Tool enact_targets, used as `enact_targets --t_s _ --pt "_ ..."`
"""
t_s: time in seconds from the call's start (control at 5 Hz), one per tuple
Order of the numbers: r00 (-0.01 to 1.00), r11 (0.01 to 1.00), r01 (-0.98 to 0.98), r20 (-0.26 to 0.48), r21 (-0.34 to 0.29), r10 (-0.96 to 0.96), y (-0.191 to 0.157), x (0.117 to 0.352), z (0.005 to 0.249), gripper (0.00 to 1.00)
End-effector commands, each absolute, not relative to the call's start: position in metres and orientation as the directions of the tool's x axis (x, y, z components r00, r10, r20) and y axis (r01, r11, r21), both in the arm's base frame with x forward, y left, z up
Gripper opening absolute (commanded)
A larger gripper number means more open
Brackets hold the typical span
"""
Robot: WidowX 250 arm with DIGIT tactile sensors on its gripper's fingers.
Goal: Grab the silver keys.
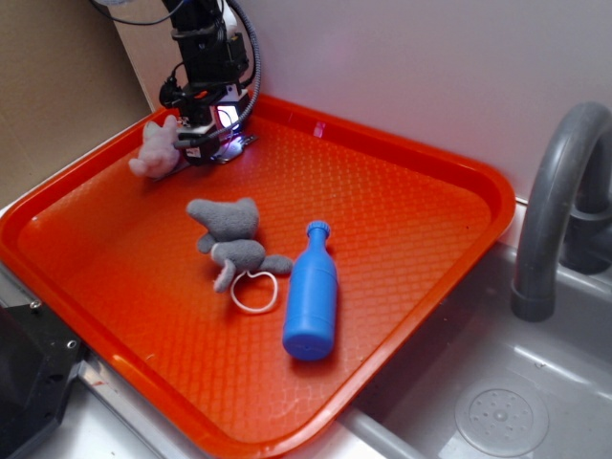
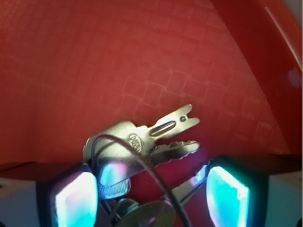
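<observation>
Keys sitting right under the end effector (image 2: 150, 191), basically dead centre between the two glowing pads (image 2: 75, 198) in the wrist view. Silver keys (image 2: 147, 142) lying flat on the orange tray (image 1: 402, 220), way up in the far left corner near the back rim. Blades pointing up and to the right in the wrist view, away from the camera, so long axis running diagonally out ahead of the end effector; heads and thin wire ring bunched low, closest to the wrist, between the pads. In the exterior view only a sliver of silver keys (image 1: 232, 149) poking out to the right of the fingertips.

End effector spread open, pads well apart on either side of the bunch, nothing gripped as far as visible. Hard to tell whether the pads already touch the tray.

Judgement call: no sideways hunting needed, just closing (maybe a small drop first). Pads seem set to close across the head end rather than the blade tips, which probably works fine, though flat keys on a textured tray could slip under the pads.

Pink plush toy (image 1: 156, 148) just beside the end effector on its left in the exterior view, close enough to get nudged. Grey plush toy (image 1: 229, 234) with white ring (image 1: 254, 292) and blue bottle (image 1: 312, 304) well apart, mid-tray.
</observation>
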State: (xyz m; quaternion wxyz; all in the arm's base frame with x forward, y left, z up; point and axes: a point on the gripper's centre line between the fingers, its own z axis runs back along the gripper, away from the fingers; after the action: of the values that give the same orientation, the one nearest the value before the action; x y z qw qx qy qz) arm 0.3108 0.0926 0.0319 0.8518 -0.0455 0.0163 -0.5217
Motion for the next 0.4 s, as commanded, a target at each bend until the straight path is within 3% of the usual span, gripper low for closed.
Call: enact_targets --t_s 0.0,0.2 --pt "0.385 0.382 0.922 0.039 -0.068 -0.922 0.0803 0.3276 0.0469 0.00" --pt "0.380 0.376 0.924 0.054 -0.070 -0.923 0.0810 0.3285 0.0527 0.00"
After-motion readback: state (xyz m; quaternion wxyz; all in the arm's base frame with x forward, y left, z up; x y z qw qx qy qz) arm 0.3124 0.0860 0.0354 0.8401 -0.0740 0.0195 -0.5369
